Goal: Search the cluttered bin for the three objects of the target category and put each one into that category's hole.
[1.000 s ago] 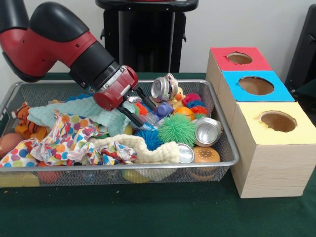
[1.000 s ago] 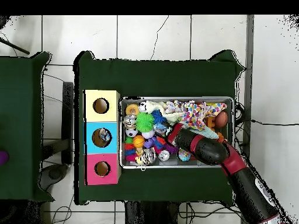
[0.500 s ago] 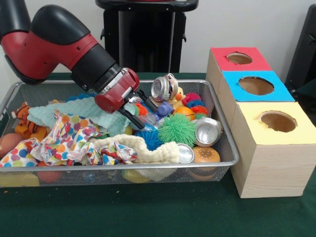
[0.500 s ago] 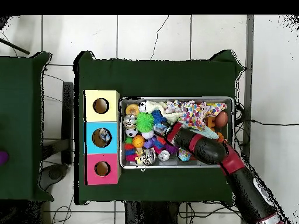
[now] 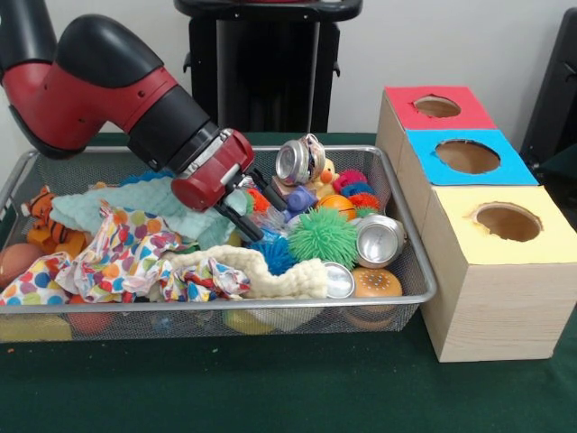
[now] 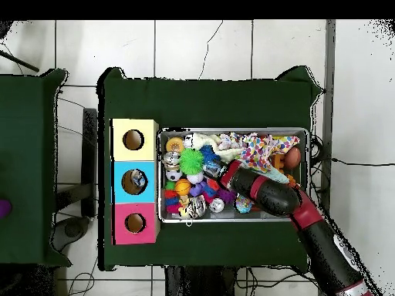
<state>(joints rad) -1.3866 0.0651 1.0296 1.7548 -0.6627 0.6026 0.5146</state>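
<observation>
The green cloth-covered table (image 5: 270, 388) is seen to carry a wide, shallow silver wire-mesh bin (image 5: 410, 262) and, just beside it, a row of three wooden boxes with round holes, topped red (image 5: 436, 106), blue (image 5: 466, 156) and yellow (image 5: 507, 222). The red and black robot arm (image 5: 117, 95) is angled down into the bin's middle. A polka-dot patterned cloth (image 5: 108, 257) and a cream knitted cloth (image 5: 261, 271) are spread over the clutter toward the bin's front. The black-fingered gripper (image 5: 257, 206) is held with its fingers apart, low among the toys. A crushed transparent plastic bottle (image 5: 269, 219) is glimpsed just beside the fingertips; contact cannot be told. A green spiky rubber ball (image 5: 323, 236) lies close by, with a shiny silver metal can (image 5: 379, 240) touching it. A second silver can (image 5: 299, 161) stands near the far rim.
</observation>
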